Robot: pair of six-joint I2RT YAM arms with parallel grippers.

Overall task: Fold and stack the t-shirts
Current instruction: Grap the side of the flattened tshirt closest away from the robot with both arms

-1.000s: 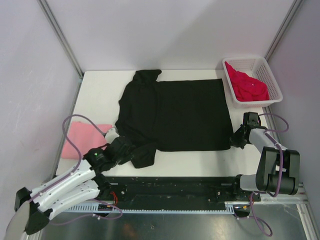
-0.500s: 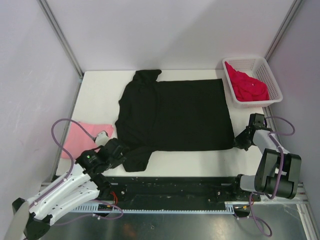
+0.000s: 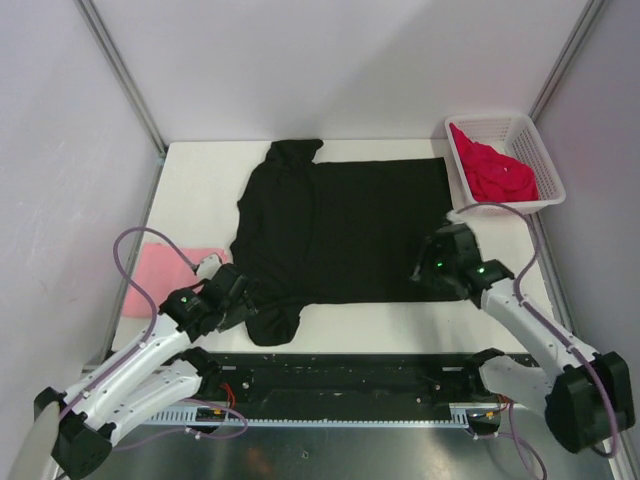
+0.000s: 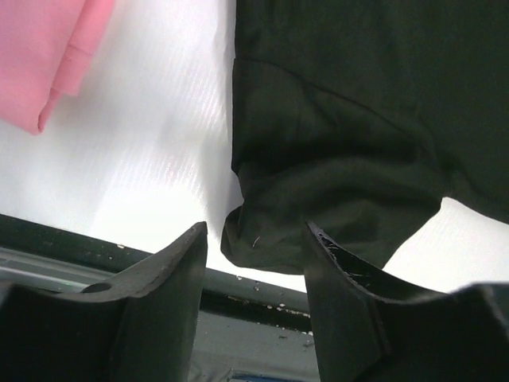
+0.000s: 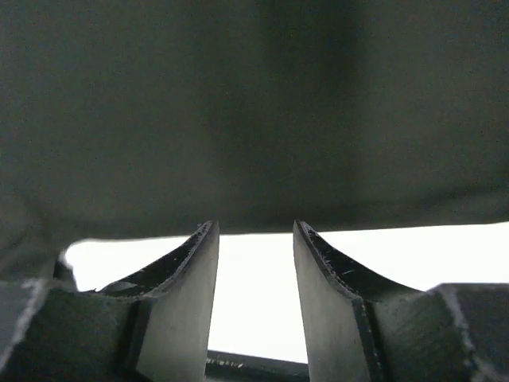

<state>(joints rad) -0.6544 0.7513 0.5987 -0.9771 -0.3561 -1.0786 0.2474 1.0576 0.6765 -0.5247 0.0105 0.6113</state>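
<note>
Black t-shirt (image 3: pixel 340 225): plain black across the side that shows
Pink t-shirt (image 3: pixel 160 272): light pink, plain
Red t-shirt (image 3: pixel 495 175): bright crimson-red, plain
Basket (image 3: pixel 548 170): white, an open lattice pattern
Worktop (image 3: pixel 195 190): white
Left arm (image 3: pixel 130 365): white shells, black joints
Right arm (image 3: pixel 530 320): white shells, black joints
Left gripper (image 4: pixel 254 235): black, dull
Right gripper (image 5: pixel 254 231): black, dull

Black tee (image 3: pixel 345 225) is spread mostly flat mid-table (image 3: pixel 200 190), hem to the right and shoulders to the left. Its far sleeve is bunched at the back and its near sleeve is crumpled in a lump right at the table's front edge. Pink tee (image 3: pixel 160 275) is a folded pad at the front-left, just beside the black one; crimson tee (image 3: pixel 495 172) sits wadded, unfolded, in the white basket (image 3: pixel 490 119) at back-right.
</note>
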